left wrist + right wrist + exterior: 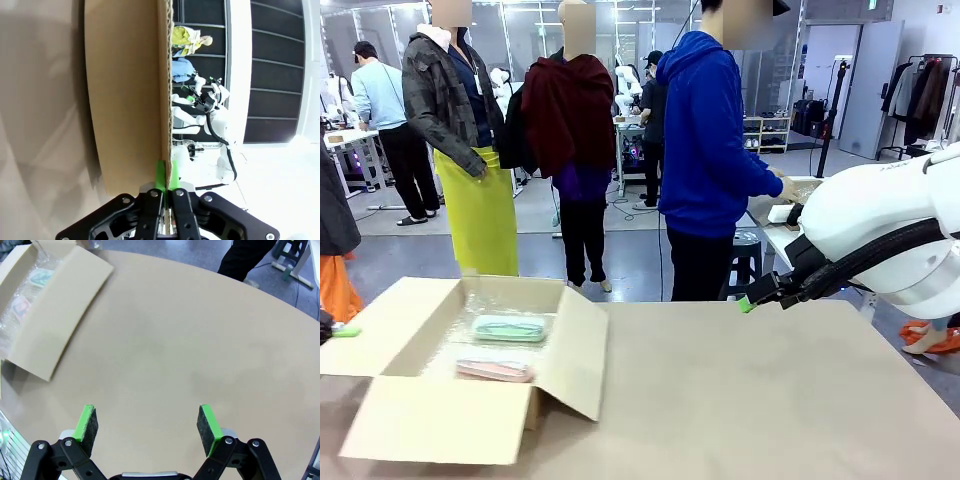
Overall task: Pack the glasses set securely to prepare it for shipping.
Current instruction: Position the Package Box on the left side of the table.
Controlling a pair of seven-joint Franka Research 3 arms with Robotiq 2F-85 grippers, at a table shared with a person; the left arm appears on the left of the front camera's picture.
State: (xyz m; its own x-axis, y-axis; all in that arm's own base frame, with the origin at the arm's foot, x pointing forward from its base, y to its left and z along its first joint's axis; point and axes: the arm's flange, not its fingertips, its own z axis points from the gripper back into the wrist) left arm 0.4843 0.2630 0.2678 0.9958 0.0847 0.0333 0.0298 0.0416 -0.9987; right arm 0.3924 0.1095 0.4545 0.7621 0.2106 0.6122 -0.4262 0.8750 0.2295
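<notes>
Mint-green case [509,327] and pink case [495,369] lie in the box [440,420] at 9 o'clock on the bench [740,400]; left fingers [166,176] pinch a flap edge, apparently the left flap, and move it quickly, right fingers [207,422] spread idle.

Mint-green glasses case [509,327] lay flat inside the open cardboard box [390,330], on clear bubble wrap [450,350], toward the box's far side. Pale pink glasses case [495,370] lay flat just nearer, roughly parallel, apart from it. Both closed.
</notes>
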